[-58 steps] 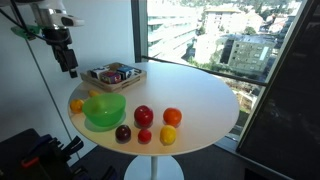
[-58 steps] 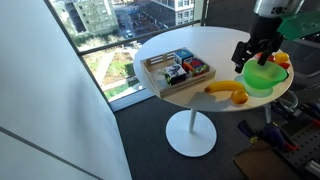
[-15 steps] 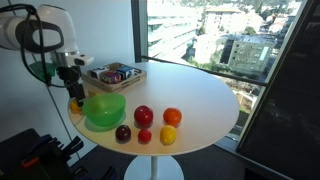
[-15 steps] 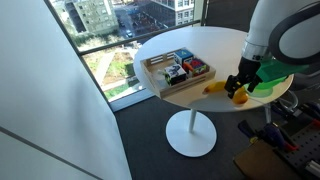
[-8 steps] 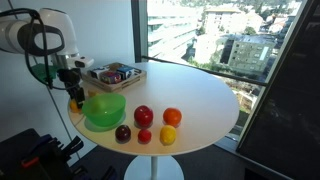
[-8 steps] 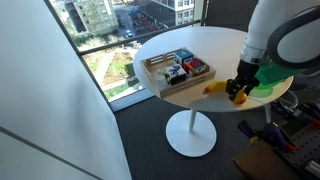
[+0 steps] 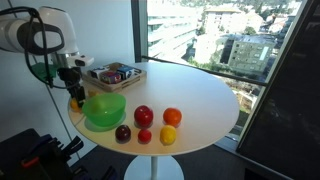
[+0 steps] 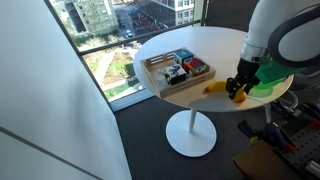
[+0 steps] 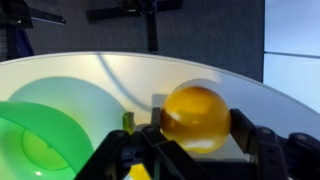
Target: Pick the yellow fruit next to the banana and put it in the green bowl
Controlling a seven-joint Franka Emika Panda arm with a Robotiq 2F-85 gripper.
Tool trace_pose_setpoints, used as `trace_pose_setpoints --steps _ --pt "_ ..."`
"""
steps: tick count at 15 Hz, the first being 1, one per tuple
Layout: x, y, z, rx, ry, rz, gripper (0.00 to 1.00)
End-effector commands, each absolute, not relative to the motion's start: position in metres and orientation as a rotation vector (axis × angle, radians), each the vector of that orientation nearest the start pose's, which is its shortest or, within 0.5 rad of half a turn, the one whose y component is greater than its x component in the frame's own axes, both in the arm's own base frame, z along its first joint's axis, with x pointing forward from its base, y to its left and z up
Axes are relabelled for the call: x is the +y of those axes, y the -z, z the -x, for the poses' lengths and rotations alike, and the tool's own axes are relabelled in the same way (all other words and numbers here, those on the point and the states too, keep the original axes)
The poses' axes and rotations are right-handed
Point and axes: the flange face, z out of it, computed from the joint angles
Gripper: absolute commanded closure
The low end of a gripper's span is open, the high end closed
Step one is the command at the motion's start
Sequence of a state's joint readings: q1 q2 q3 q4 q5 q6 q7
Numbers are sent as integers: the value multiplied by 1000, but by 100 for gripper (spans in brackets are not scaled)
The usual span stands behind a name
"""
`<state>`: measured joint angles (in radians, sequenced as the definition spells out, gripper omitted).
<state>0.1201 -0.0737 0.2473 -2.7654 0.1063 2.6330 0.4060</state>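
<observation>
Pincer: the pincer [image 9: 196, 142] is down at the worktop's [image 7: 205, 95] edge, its jaws part-way open and set around the yellow fruit [image 9: 196, 116]. In the wrist view one dark finger [image 9: 262, 146] lies against each side of the fruit, so it reads as grasping it.
Yellow fruit: it sits on the worktop between the fingers. In an exterior view it shows just under the pincer [image 8: 238, 91], close to the rim.
Banana: the banana [image 8: 218, 88] lies on the worktop just beside the fruit, with its stem end toward the bowl.
Green bowl: the green bowl [image 7: 104, 109] stands upright just beside the fruit. In the wrist view its rim [image 9: 45, 118] fills the lower left.
Other things: a tray of packets [image 7: 113, 74] stands further in. A cluster of red, orange and yellow fruits [image 7: 150, 123] lies on the bowl's far side from the pincer.
</observation>
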Motion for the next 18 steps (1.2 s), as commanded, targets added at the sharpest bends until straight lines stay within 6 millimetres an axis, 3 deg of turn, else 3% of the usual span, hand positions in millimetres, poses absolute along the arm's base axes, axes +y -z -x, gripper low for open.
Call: trace_pose_setpoints --steps 1,8,18 --pt "134 -252 -359 209 -74 3128 56" --pt "135 -278 -363 187 -115 3116 56" --pt "105 -340 -370 327 -99 3109 56"
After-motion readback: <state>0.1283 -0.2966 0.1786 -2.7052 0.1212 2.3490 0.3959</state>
